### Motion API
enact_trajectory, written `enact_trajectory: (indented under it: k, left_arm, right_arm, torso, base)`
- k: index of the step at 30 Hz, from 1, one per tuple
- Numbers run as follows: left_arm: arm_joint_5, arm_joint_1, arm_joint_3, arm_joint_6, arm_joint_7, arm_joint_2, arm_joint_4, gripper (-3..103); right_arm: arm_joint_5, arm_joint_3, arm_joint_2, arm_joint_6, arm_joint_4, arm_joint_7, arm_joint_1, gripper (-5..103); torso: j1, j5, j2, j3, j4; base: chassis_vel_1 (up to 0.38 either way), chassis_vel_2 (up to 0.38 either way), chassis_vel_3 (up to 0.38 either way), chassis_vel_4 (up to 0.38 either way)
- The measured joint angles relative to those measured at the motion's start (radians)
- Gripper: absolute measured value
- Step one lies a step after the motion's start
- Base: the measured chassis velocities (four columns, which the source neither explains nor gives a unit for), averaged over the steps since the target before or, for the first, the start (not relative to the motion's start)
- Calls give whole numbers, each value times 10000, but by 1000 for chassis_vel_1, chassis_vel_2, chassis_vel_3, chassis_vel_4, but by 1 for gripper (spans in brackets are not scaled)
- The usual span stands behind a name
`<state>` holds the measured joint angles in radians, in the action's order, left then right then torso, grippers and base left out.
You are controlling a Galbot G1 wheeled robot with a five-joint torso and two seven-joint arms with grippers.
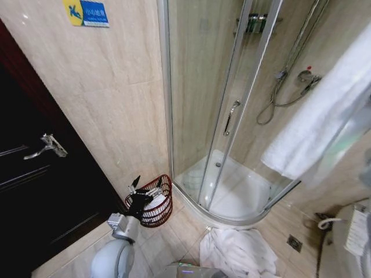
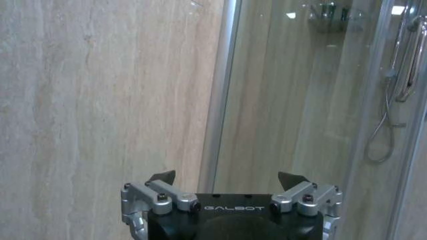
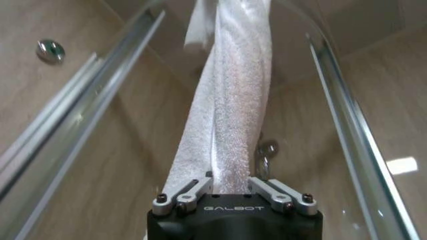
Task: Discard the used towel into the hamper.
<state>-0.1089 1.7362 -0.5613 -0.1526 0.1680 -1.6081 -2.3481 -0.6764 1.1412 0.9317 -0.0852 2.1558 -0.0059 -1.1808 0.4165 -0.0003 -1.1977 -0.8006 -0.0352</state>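
The hamper (image 1: pixel 164 211), a dark red wire basket with something white inside, stands on the floor against the tiled wall beside the shower cabin. My left gripper (image 1: pixel 148 184) hovers just above its rim, open and holding nothing; in the left wrist view that gripper (image 2: pixel 227 177) faces the wall and the shower glass. A long white towel (image 1: pixel 322 119) hangs at the right by the shower glass. My right gripper (image 3: pixel 227 184) is shut on the end of this towel (image 3: pixel 230 110), which stretches away from the fingers between the glass panels.
A second white towel (image 1: pixel 237 252) lies crumpled on the floor in front of the shower tray (image 1: pixel 243 194). A dark door (image 1: pixel 40 174) with a lever handle is at the left. A floor drain (image 1: pixel 294 243) sits at the right.
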Motion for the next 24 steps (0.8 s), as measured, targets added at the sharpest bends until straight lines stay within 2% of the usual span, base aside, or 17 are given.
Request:
enact_trajectory:
  k: [2, 4, 7, 10, 11, 12, 15, 24]
  left_arm:
    - [0, 0, 0, 0, 0, -1, 1, 100]
    - [1, 0, 0, 0, 0, 2, 0, 100]
    - [0, 0, 0, 0, 0, 0, 0, 100]
    - [0, 0, 0, 0, 0, 0, 0, 100]
    - [0, 0, 0, 0, 0, 0, 0, 100]
    - [0, 0, 0, 0, 0, 0, 0, 100]
    - [0, 0, 0, 0, 0, 1, 0, 100]
    - [0, 0, 0, 0, 0, 0, 0, 100]
  right_arm:
    - [194, 119, 633, -154, 140, -152, -493, 10]
    - [316, 120, 843, -243, 177, -206, -637, 10]
    - [1001, -27, 1659, -854, 269, -485, -1264, 10]
    - [1245, -131, 2005, -1058, 287, -530, -1520, 10]
    - [1514, -293, 2385, -1408, 265, -529, -1731, 10]
    - [1514, -293, 2385, -1408, 265, -529, -1731, 10]
    - [1967, -531, 3066, -2225, 84, -529, -2072, 10]
    - [2258, -828, 4000, -3172, 151, -653, -2594, 10]
  torso:
    - [1, 6, 0, -1, 0]
    - [1, 9, 0, 0, 1]
    - [0, 1, 1, 0, -3]
    - [1, 6, 1, -1, -1]
    - [1, 4, 1, 0, -1]
    - [1, 4, 1, 0, -1]
    - [1, 8, 1, -1, -1]
    - [1, 0, 1, 0, -2]
  base:
    - [0, 0, 0, 0]
    - [0, 0, 0, 0]
    - [0, 0, 0, 0]
    - [0, 0, 0, 0]
    - [0, 0, 0, 0]
    - [0, 0, 0, 0]
    - [0, 0, 0, 0]
    - [0, 0, 0, 0]
